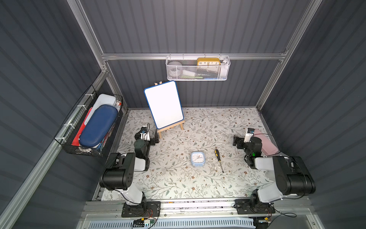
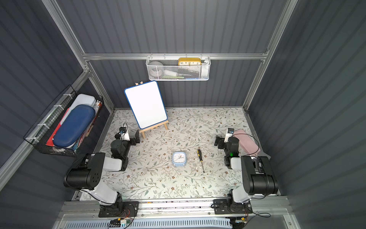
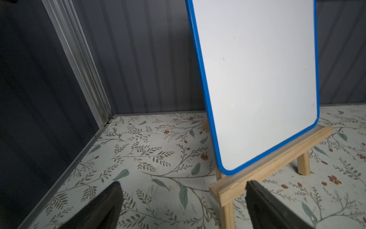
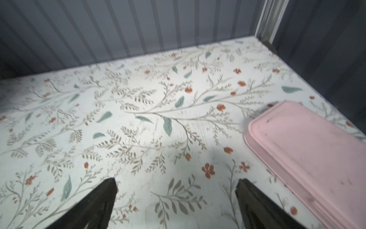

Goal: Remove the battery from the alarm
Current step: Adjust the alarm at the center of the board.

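- A robot test booth, lab-like.
- Grey ribbed walls (image 1: 198, 25) in an aluminium frame (image 1: 138, 56) box it in.
- Left arm (image 1: 116, 174) and right arm (image 1: 293, 176) are bolted to a rail (image 1: 198, 205) at the table (image 1: 178, 184) edge.
- A white basket (image 1: 198, 74) and a black basket (image 1: 79, 150) hang on the walls.

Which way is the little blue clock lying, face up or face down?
Face up: the blue alarm clock shows its white dial and hands in both top views; its back is hidden.

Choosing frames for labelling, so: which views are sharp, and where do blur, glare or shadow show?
In both top views: sharp, evenly lit, alarm dial clear, whiteboard washed out white. Left wrist view: whiteboard crisp, left end effector dark and soft. Right wrist view: table pattern smeared toward the far wall, soft shadow beside the pink tray.
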